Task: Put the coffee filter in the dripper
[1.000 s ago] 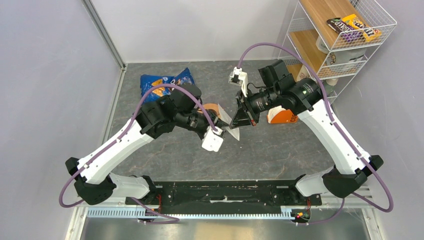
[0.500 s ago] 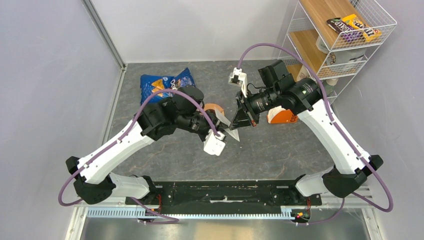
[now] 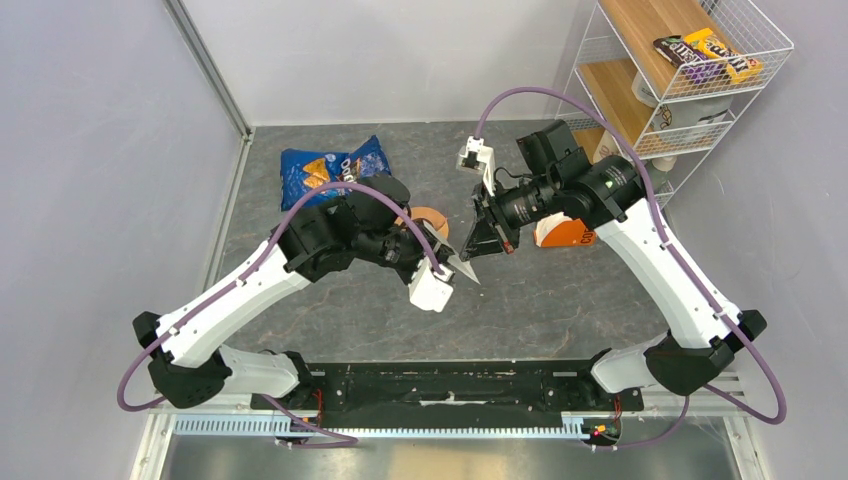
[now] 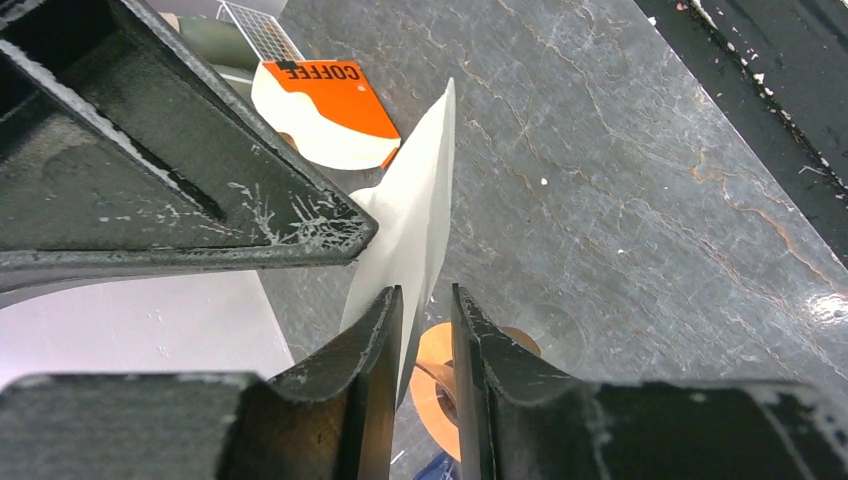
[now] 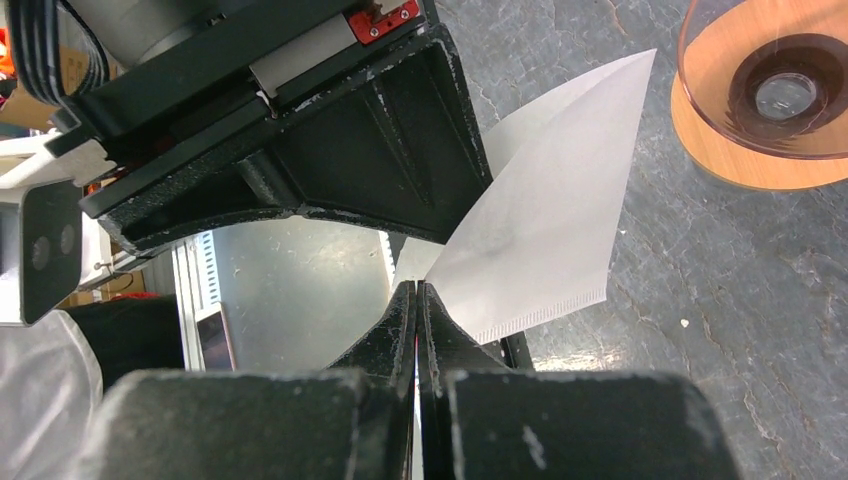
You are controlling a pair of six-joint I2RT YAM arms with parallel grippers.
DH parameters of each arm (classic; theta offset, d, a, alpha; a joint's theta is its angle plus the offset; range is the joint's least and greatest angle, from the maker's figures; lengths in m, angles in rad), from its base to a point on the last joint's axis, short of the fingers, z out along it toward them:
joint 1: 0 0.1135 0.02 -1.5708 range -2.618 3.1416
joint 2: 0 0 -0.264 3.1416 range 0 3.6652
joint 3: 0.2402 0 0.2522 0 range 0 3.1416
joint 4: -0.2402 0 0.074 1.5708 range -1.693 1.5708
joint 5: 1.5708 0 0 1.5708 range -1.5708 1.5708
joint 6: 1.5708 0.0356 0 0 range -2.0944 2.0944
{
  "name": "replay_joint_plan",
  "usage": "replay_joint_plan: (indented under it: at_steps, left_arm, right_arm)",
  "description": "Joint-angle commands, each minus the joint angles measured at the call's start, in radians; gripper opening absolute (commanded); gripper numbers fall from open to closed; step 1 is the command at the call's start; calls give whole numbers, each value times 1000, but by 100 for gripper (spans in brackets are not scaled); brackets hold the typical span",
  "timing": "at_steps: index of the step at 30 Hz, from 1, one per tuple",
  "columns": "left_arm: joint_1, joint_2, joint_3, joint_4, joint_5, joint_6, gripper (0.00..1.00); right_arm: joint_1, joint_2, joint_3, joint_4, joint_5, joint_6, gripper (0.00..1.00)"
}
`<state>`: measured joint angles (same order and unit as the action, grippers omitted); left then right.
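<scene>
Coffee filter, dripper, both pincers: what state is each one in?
coffee filter, folded flat, held off the table.
right pincer, shut on the filter's corner.
left pincer, slightly open, filter edge in the gap.
dripper, upright on the table, empty.
coffee pack, lying on the table.

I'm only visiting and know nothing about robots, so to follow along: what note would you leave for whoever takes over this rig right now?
The right hand is shut, pinching a corner of the coffee filter and holding it above the table.
The left hand is slightly open, astride the filter's edge; no firm grip shows.
The dripper stands on the table close by, with no filter in it.
Done: filter lifted.
Left: spread it open and seat it in the dripper.
</scene>
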<state>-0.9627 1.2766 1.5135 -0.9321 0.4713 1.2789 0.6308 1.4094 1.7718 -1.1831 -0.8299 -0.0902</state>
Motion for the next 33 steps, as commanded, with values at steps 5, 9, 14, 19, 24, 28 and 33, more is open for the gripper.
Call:
replay_joint_plan:
  at_steps: [5,9,14,19,24,28,33]
  left_arm:
    - [-11,11,-3,-24,-11,-31,33]
    - [-11,15,-6,-37,-7,-39,33]
    - [-13,11,-10,-39,2,-46,27]
    - [-16,8,-9,-61,18,-45,17]
    - [-19,-6,-16,-44,17,-89,6]
    - [-16,5,11,103,-61,-364,2]
    - [48,18,45,273,-160,-814,2]
  right_arm:
    - [-2,1,58,6,-11,-4,0]
    - [-4,1,67,9,-3,-5,0]
    - [-6,2,77,10,14,-10,0]
    - [-17,9,88,34,51,-2,0]
    - [-41,29,111,52,44,15,0]
    - [-70,33,132,65,66,23,71]
    - [-162,-6,105,132,193,30,97]
